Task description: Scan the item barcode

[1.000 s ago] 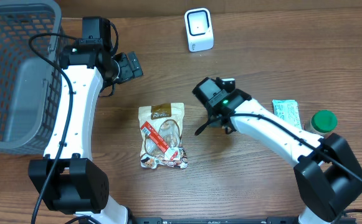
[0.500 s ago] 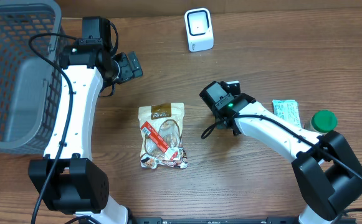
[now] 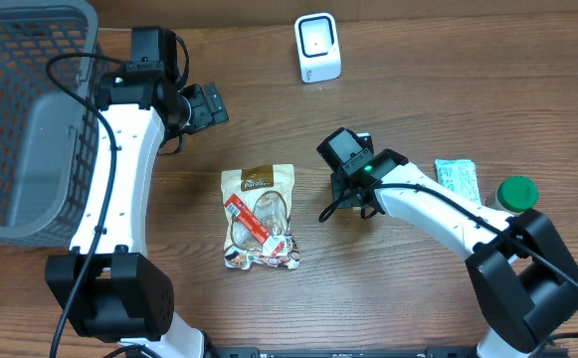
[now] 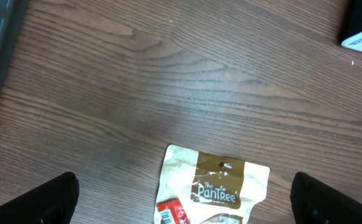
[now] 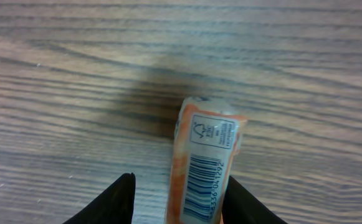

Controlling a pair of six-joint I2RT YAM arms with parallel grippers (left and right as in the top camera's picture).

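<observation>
place: shop checkout | cues: basket [image 3: 15, 70], barcode scanner [image 3: 317, 47], snack pouch [image 3: 259, 217]

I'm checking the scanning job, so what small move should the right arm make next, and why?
Probably close the right gripper on the orange packet: it lies between the open jaws with its barcode facing the wrist camera, and the scanner stands well away from it.

The basket [image 3: 55, 149] is positioned at the far left of the table [image 3: 438, 89]. The scanner [image 3: 318, 47] is located at far centre. The pouch [image 3: 260, 217] is placed centrally; the packet [image 3: 458, 181] and bottle [image 3: 516, 193] are set side by side at the right.
</observation>
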